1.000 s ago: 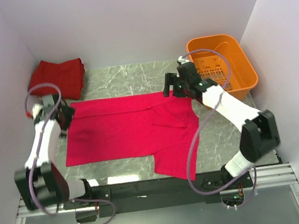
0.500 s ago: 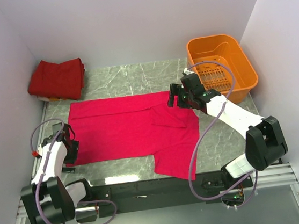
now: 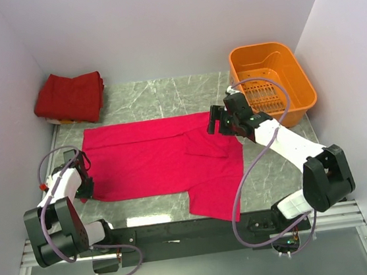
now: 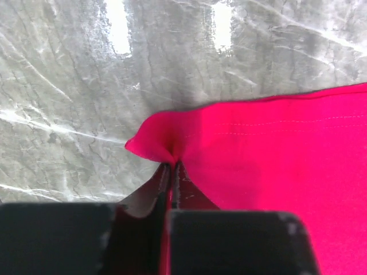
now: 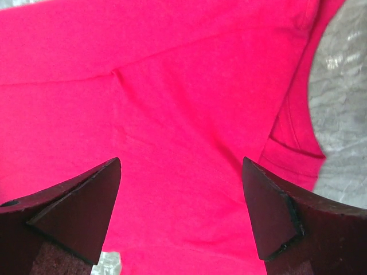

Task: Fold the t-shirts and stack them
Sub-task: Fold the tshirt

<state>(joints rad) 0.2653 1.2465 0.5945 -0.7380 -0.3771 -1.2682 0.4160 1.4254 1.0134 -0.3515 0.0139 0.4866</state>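
Top external view: a crimson t-shirt (image 3: 159,157), soft and matte, lies spread flat across the middle of the veined grey marble table (image 3: 165,93), with one sleeve trailing toward 5 o'clock. Darker red t-shirts (image 3: 69,96) sit folded in a stack at 10 o'clock. A slotted orange plastic basket (image 3: 261,47) stands at 2 o'clock. The left gripper (image 4: 170,166), its arm folded low at 8 o'clock, is clamped on the crimson shirt's puckered hem corner. The right gripper (image 5: 181,160), its arm stretched forward, hovers spread wide above the shirt's 2 o'clock edge.
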